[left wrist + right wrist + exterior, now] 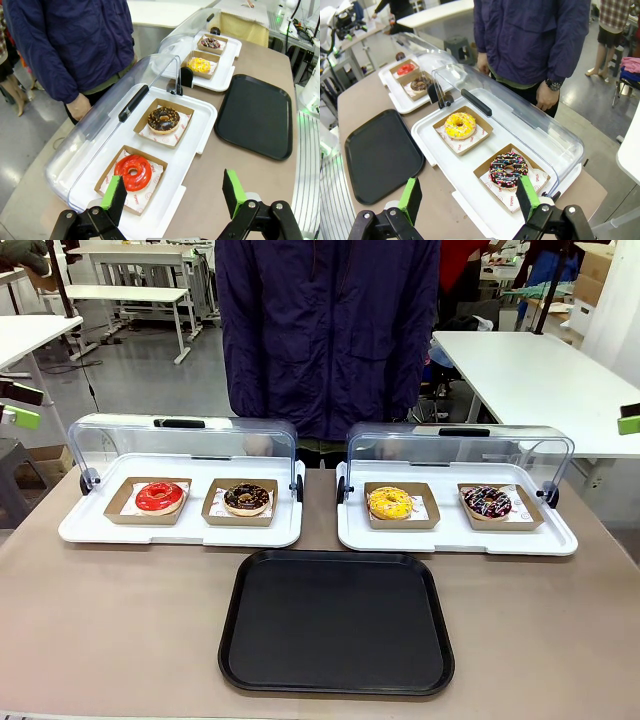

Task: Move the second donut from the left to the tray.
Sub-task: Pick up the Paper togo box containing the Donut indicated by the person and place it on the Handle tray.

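red donut (160, 497), yellow donut (390, 503), sprinkled donut (487, 502)

The left gripper (173, 194) is built of black linkage bars joined by round silver screws (248, 204). Its fingers (233, 192) are black with bright green pads (113, 194). The right gripper (469, 200) looks the same, with black bars, silver screws at the joints and green pads. The person (328, 340) wears a dark navy jacket (530, 35) with long sleeves, an olive hem below it, and a dark wristwatch (553, 85).
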You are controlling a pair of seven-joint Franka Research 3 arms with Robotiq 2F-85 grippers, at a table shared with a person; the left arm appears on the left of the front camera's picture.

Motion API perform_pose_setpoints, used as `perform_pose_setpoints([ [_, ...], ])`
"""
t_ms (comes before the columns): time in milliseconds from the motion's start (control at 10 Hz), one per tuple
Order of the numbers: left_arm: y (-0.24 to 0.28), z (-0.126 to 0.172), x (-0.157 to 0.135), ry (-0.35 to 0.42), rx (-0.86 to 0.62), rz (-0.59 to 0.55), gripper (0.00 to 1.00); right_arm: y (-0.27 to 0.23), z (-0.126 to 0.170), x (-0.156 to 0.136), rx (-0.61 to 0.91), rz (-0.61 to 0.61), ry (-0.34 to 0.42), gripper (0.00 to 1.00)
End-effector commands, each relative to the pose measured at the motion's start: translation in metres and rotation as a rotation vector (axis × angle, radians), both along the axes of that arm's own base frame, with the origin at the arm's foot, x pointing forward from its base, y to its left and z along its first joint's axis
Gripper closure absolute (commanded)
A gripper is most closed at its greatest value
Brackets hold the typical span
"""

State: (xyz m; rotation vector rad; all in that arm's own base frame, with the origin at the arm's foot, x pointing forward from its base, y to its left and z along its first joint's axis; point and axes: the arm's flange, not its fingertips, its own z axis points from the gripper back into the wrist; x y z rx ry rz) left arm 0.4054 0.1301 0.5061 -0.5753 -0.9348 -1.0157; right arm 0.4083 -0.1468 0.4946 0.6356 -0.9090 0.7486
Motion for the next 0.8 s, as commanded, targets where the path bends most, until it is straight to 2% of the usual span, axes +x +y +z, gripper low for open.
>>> perform_pose_setpoints([
  [0,-0.0009,0.0017,-0.0003,-0.006,-0.007,-0.006,0.00,0.0008,0.0009,0.0003,0.004,0.003,-0.005,0.00],
  [700,-0.0009,0.0017,-0.0003,-0.006,-0.007,-0.006,0.00,0.0008,0.0009,0.0003,0.004,0.003,-0.005,0.00],
])
